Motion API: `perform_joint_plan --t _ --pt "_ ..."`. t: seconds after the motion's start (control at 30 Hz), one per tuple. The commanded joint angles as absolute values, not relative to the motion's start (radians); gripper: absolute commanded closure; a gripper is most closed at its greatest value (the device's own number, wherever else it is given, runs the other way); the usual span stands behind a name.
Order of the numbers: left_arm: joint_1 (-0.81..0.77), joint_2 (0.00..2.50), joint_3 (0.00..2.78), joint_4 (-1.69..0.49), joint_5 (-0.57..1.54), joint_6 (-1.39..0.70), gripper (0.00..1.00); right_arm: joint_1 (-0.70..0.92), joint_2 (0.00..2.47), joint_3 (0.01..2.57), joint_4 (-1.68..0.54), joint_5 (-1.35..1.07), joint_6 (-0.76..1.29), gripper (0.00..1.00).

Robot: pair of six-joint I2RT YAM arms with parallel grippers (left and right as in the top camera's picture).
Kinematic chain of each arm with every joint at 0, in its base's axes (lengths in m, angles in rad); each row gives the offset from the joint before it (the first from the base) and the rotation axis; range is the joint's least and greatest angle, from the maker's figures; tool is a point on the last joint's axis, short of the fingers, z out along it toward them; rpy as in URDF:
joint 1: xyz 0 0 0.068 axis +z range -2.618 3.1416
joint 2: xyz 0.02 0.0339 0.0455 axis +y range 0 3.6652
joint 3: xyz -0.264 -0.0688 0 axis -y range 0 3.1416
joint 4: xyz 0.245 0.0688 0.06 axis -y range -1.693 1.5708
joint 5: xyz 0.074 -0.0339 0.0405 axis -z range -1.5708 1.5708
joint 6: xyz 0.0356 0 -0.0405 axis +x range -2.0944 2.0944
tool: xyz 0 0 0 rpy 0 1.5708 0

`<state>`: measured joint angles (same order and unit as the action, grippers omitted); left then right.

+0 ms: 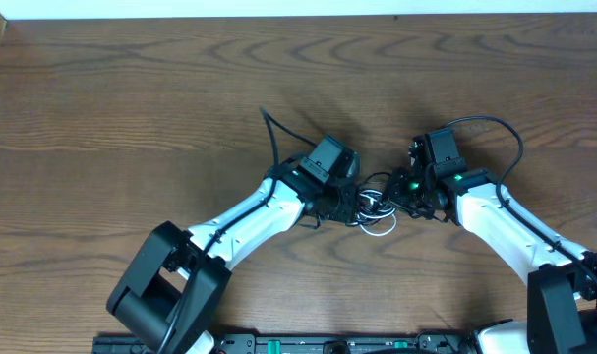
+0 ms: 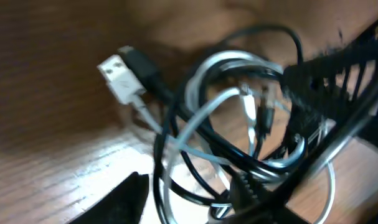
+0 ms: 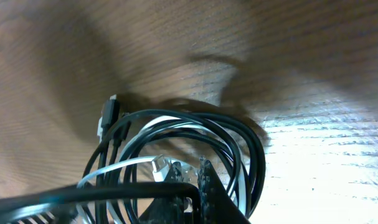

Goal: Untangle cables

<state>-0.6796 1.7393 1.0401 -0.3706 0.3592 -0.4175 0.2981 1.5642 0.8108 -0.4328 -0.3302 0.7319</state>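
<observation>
Lying tangled: 2 cables [image 1: 375, 208] (1 black, 1 white); right gripper [image 3: 198, 173] clamping them, left gripper [image 1: 350, 205] half-open.

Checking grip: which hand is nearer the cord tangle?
Right, narrowly. The right hand sits shut inside the tangle of thin black and white cords; the left hand hovers open at its left edge.

The left arm [image 1: 249, 211] reaches from the lower left toward the middle of the overhead frame, and the right arm [image 1: 505, 221] reaches from the lower right. The left gripper [image 1: 345, 204] and right gripper [image 1: 401, 190] nearly meet there. The right one's jaws are closed. Both left fingers show, blurred.
</observation>
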Motion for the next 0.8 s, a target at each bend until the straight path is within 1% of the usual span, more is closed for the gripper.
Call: perform_joint_plan --t 0.0,0.03,0.2,0.5,0.6,0.63,0.77 --pt "-0.670 1.736 1.032 -0.360 0.341 -0.470 0.62 0.310 1.573 0.822 -0.438 -0.350 0.747 0.99" --pt "-0.670 1.736 1.032 -0.359 0.348 -0.470 0.64 0.310 1.573 0.822 -0.438 -0.350 0.747 0.99" --pt "-0.693 1.736 1.032 -0.373 0.387 -0.470 0.64 0.310 1.573 0.822 -0.438 -0.350 0.747 0.99" --pt "-0.736 1.740 1.031 -0.402 0.345 -0.469 0.64 0.310 1.573 0.822 -0.439 -0.351 0.747 0.99" --pt "-0.739 1.740 1.031 -0.403 0.319 -0.469 0.66 0.310 1.573 0.822 -0.439 -0.353 0.747 0.99" --pt "-0.738 1.740 1.031 -0.403 0.309 -0.469 0.68 0.310 1.573 0.822 -0.439 -0.355 0.747 0.99" --pt "-0.738 1.740 1.031 -0.403 0.267 -0.469 0.91 0.310 1.573 0.822 -0.446 -0.354 0.747 0.99"
